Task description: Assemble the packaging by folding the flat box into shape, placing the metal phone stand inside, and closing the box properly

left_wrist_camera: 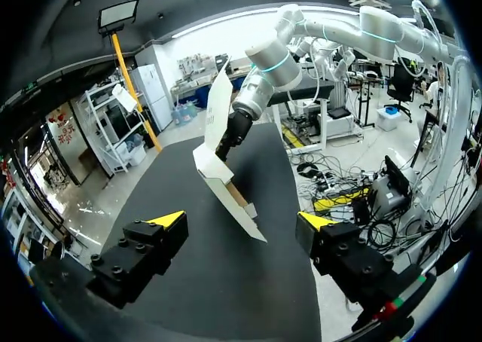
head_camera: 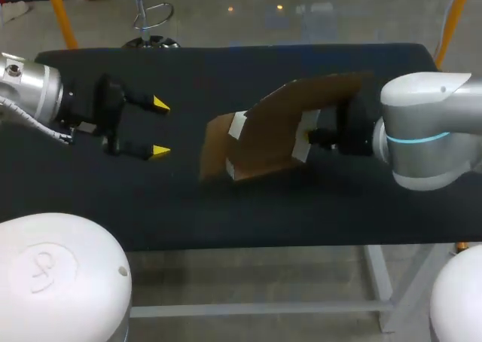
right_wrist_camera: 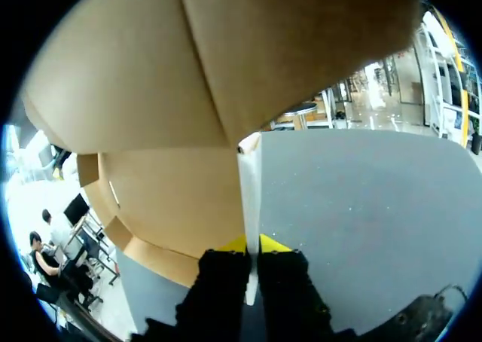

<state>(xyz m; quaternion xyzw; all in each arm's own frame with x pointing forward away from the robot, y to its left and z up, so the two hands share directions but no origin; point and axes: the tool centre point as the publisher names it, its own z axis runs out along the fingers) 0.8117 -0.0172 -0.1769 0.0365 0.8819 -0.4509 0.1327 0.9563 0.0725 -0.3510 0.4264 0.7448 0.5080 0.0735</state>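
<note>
A flat brown cardboard box (head_camera: 279, 135) with white outer faces stands tilted on edge in the middle of the black table (head_camera: 226, 206). My right gripper (head_camera: 310, 137) is shut on one of its panels; in the right wrist view the thin white edge (right_wrist_camera: 249, 206) runs between the two yellow tips of that gripper (right_wrist_camera: 251, 245). The left wrist view shows the box (left_wrist_camera: 222, 161) ahead of my left gripper (left_wrist_camera: 241, 225), held up by the right arm. My left gripper (head_camera: 160, 128) hangs open to the left of the box, apart from it. No metal phone stand is visible.
Bare black table surface lies in front of the box and between it and the left gripper. The table's front edge (head_camera: 248, 244) runs across the head view below the box.
</note>
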